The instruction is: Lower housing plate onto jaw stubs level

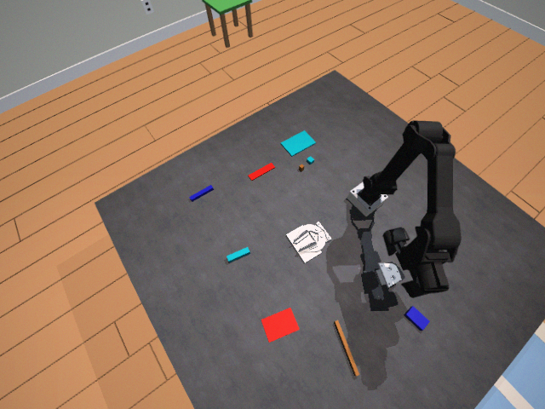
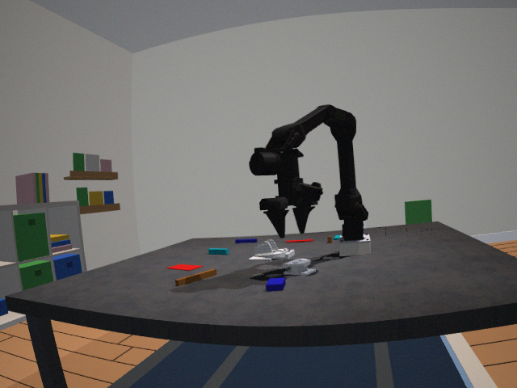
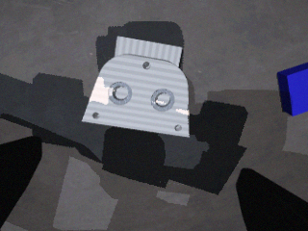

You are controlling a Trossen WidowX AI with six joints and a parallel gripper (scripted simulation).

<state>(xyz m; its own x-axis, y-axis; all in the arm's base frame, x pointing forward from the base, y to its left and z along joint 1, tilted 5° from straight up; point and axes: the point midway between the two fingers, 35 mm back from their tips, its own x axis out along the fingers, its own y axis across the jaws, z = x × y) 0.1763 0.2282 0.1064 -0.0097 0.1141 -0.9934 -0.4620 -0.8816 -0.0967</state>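
Observation:
The housing plate (image 1: 390, 274) (image 2: 297, 267) (image 3: 140, 79) is a pale grey, rounded trapezoid piece with two round sockets and small holes. It lies on the dark table, away from the white base. The white base (image 1: 309, 256) (image 2: 259, 258) lies near the table's middle with the jaw parts on it; the two jaws and their stubs are too small to tell apart. My gripper (image 2: 292, 234) (image 3: 142, 164) is open and empty, pointing down above the table near the plate. In the wrist view the plate shows beyond and between the fingertips. The fingertips are hidden in the top view.
A blue block (image 1: 416, 318) (image 2: 275, 284) (image 3: 295, 89) lies near the plate. An orange bar (image 1: 347, 348) (image 2: 195, 277) and a red square (image 1: 280, 325) (image 2: 184, 267) lie toward the front. A teal block (image 1: 238, 255) (image 2: 218, 251) lies beyond the white base.

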